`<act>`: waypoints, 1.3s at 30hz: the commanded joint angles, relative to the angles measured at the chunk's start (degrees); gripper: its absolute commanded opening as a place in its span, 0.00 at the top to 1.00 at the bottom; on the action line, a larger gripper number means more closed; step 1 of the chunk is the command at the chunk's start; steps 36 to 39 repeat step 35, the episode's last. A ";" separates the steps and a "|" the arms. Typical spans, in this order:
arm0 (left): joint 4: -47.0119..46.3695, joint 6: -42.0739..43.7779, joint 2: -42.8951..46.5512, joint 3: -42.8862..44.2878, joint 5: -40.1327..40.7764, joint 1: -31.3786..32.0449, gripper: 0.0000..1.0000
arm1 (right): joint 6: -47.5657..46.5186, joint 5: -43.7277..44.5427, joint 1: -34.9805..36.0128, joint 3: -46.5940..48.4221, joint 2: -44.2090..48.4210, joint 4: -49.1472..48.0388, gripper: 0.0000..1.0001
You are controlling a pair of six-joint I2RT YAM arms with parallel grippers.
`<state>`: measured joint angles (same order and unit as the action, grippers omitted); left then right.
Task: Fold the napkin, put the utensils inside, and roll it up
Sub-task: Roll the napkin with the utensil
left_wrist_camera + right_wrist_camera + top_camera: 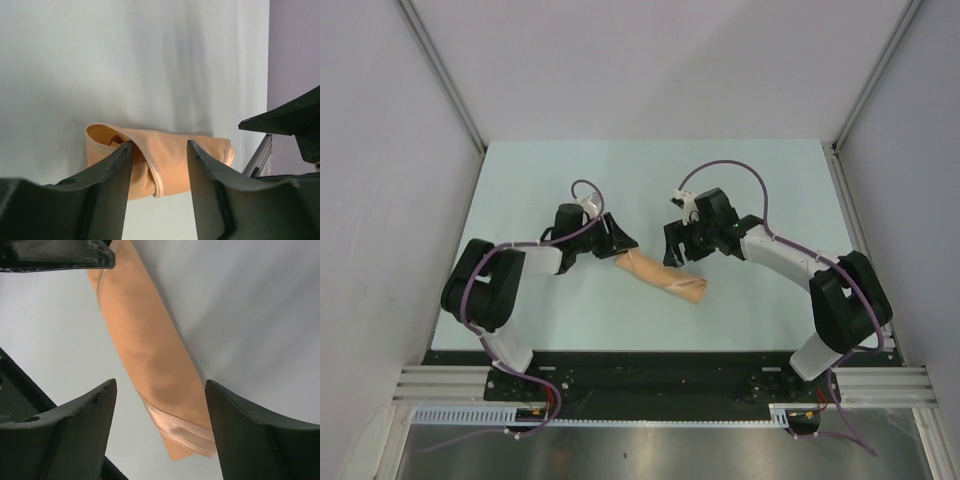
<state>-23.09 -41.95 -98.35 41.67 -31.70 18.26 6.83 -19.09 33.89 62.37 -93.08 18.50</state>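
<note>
While napkin (665,278) lies rolled, its inside hidden | left gripper (160,143) apart | right gripper (160,385) apart

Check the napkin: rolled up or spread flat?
Rolled up. The napkin lies as a tube on the table, layered end showing in the left wrist view.

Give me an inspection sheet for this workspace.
Surface: pale table, no marks seen.
Job's things: napkin rolled up, lying diagonally between the arms; utensils not visible.
Clutter: nothing seen.
Tools: left tool open at the roll's left end; right tool open over the roll.
Cables: purple cables looped along both arms, off the napkin.
Surroundings: grey walls on three sides.
</note>
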 commanded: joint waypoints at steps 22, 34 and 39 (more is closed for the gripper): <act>37.49 19.35 48.76 -2.22 10.26 -18.09 0.00 | 9.17 16.88 -14.99 -18.68 34.18 -8.47 0.21; 41.20 24.47 58.44 -4.05 13.60 -18.09 0.00 | 7.85 21.82 -15.08 -24.58 40.96 -10.77 0.20; 41.02 24.38 58.53 -4.14 13.77 -18.09 0.00 | 7.76 21.73 -15.17 -24.58 40.96 -10.59 0.20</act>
